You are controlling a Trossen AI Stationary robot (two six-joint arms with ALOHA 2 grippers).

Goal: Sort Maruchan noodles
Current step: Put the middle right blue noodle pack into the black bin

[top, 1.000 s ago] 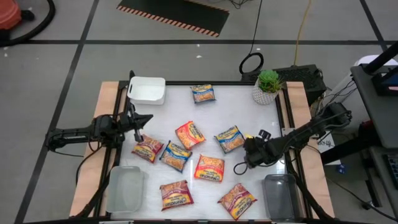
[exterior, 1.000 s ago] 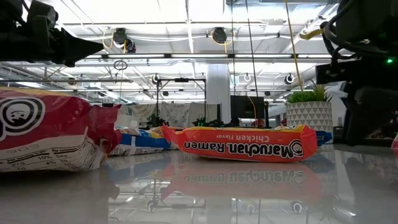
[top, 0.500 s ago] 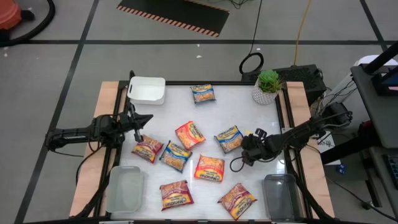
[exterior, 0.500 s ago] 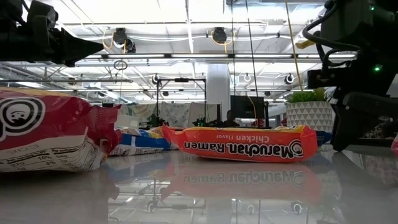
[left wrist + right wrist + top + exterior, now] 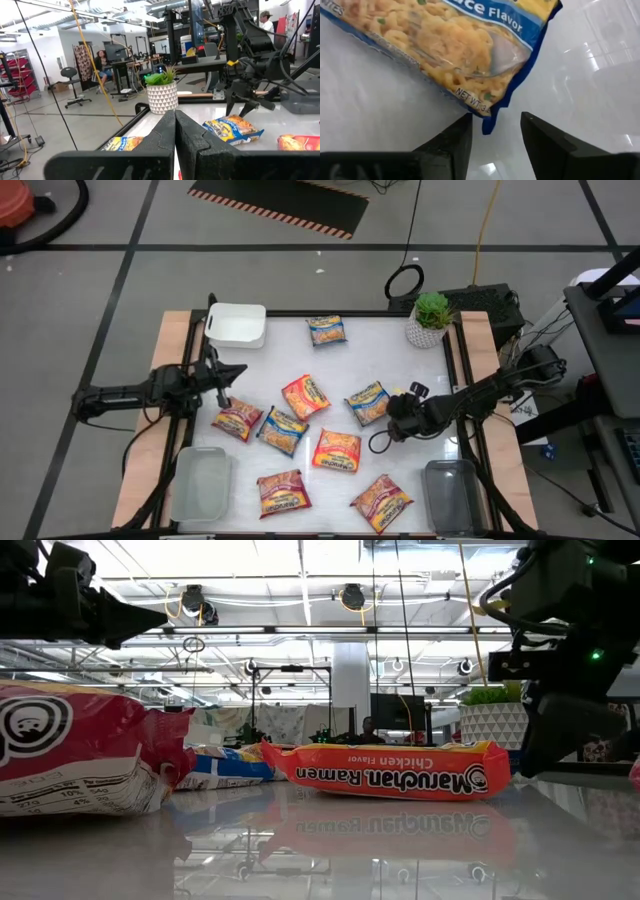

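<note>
Eight Maruchan noodles packets were seen scattered flat on the white table (image 5: pixel 400 370). A blue-wrapped packet (image 5: pixel 368 402) lay right of centre, and its corner (image 5: pixel 489 120) was framed between the spread fingers (image 5: pixel 451 142) of the right gripper (image 5: pixel 397 406), which hung just beside that packet; nothing was pinched. Another blue packet (image 5: pixel 327 330) was placed at the far edge, a third (image 5: pixel 282 430) near the middle. Orange-red packets (image 5: pixel 306 396) (image 5: pixel 338 450) (image 5: pixel 380 500) and dark red ones (image 5: pixel 238 420) (image 5: pixel 283 492) were spread toward the near edge. The left gripper (image 5: pixel 226 376) was held over the table's left side with its fingers (image 5: pixel 165 140) pressed together, empty. A white bin (image 5: pixel 236 325) and a potted plant (image 5: pixel 430 320) were seen at the far corners, two clear bins (image 5: pixel 203 483) (image 5: pixel 450 495) at the near ones.
</note>
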